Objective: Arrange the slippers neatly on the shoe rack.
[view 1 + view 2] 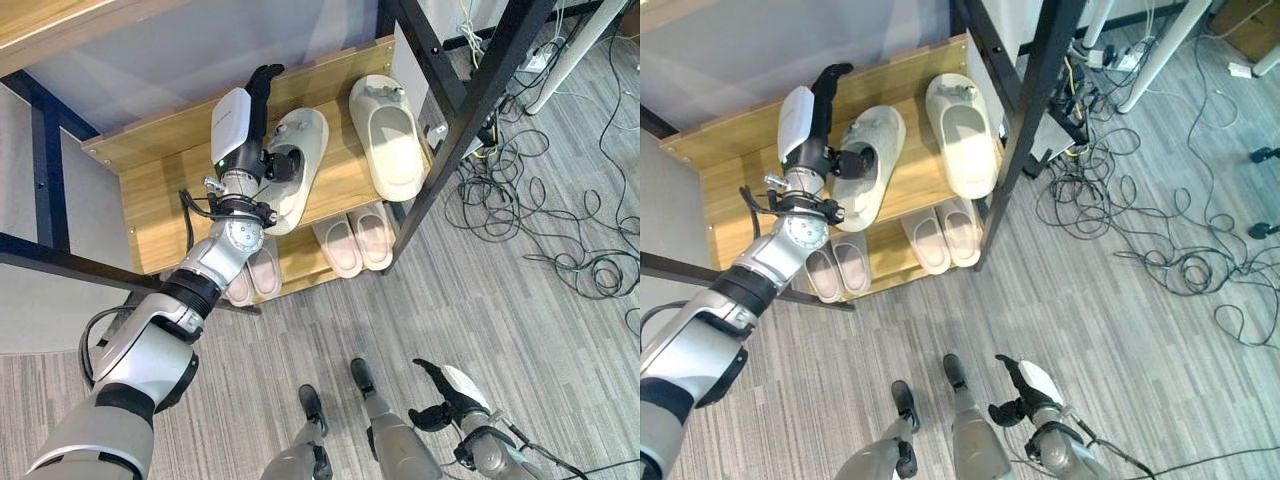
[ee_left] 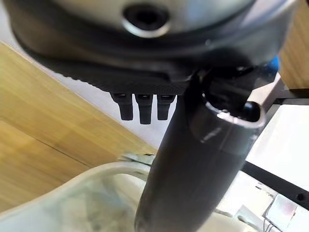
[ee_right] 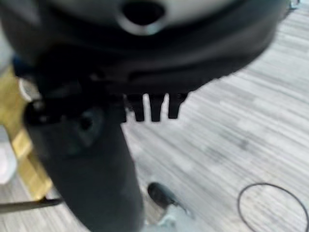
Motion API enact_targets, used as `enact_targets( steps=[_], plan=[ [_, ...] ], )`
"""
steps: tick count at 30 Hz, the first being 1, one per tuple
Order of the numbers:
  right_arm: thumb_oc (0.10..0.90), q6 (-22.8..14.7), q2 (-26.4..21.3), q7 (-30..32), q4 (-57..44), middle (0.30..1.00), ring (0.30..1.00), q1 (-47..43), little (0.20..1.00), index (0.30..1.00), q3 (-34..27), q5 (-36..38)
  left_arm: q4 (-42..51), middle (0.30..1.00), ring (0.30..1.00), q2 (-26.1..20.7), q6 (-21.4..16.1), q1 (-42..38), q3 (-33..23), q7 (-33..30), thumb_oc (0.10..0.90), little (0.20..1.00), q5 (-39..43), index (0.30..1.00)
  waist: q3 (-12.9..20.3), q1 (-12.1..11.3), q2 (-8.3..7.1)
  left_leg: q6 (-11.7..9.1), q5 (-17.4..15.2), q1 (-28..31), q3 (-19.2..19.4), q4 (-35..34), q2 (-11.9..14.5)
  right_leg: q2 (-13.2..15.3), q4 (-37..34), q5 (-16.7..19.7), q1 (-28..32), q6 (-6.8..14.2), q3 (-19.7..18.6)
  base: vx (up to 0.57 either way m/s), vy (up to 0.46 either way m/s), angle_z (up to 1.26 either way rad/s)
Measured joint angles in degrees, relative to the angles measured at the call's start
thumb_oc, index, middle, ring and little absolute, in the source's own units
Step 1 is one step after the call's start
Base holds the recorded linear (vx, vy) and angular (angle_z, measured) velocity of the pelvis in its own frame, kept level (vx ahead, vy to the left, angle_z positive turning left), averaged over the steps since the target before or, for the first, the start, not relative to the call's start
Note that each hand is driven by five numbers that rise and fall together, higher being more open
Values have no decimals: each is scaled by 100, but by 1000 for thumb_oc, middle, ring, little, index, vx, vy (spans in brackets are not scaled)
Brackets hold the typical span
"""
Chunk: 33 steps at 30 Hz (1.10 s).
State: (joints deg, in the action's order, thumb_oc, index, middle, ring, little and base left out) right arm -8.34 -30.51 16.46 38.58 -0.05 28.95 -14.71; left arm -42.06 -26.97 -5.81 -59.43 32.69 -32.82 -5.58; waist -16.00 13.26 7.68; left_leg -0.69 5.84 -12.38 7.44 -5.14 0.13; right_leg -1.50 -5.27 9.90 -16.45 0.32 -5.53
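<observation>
No text, label, number or sign can be read in these pictures. The cream slippers [image 1: 385,135] on the shoe rack [image 1: 160,190] carry no print that can be made out, and the white cover on the left hand [image 1: 232,125] has small grey lettering that cannot be read.

2 cream slippers [image 1: 385,135] sit above 4 pink slippers [image 1: 340,245] on 1 shoe rack [image 1: 150,190].
</observation>
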Motion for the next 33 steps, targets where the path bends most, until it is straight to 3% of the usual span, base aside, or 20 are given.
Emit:
enact_targets(
  steps=[8, 15, 28, 32, 33],
  plan=[
    [800, 4, 19, 15, 27, 900, 900, -24, 900, 900, 48, -34, 449, 900, 900, 13, 0, 55, -50, 3, 800, 900, 0, 900, 0, -163, 0, -5, 37, 0, -95, 1, 4, 1, 0, 9, 37, -13, 85, -5, -11, 6],
    [800, 31, 37, 16, 115, 900, 900, -50, 900, 900, 43, -38, 1082, 900, 900, 21, -5, 572, -375, 12, 800, 900, -2, 900, 1, -249, -1, 6, 65, 54, -175, 1, 1, 13, 0, 8, 126, -12, 181, -4, -5, 7],
    [800, 160, 249, 19, 369, 900, 900, -255, 900, 900, 38, -38, 1222, 900, 900, 350, -12, 955, -430, 345, 800, 900, -79, 900, 26, -319, -21, 25, 92, 58, -325, 2, -38, 53, 0, 6, 173, -23, 295, -12, -1, 5],
    [800, 222, 314, 20, 364, 900, 900, -305, 900, 900, 45, -51, 1492, 900, 900, 676, -21, 1493, -610, 436, 800, 900, 733, 900, 33, -331, -36, 28, 94, 62, -326, 2, -38, 58, 0, 6, 180, -22, 297, 0, 0, 0],
    [800, 274, 351, 23, 361, 900, 900, -318, 900, 900, 29, -65, 1658, 900, 900, 778, -47, 1739, -746, 509, 800, 900, 1252, 900, 33, -331, -35, 28, 95, 82, -324, 1, -40, 60, 0, 6, 197, -22, 295, 0, 0, 0]
  ],
)
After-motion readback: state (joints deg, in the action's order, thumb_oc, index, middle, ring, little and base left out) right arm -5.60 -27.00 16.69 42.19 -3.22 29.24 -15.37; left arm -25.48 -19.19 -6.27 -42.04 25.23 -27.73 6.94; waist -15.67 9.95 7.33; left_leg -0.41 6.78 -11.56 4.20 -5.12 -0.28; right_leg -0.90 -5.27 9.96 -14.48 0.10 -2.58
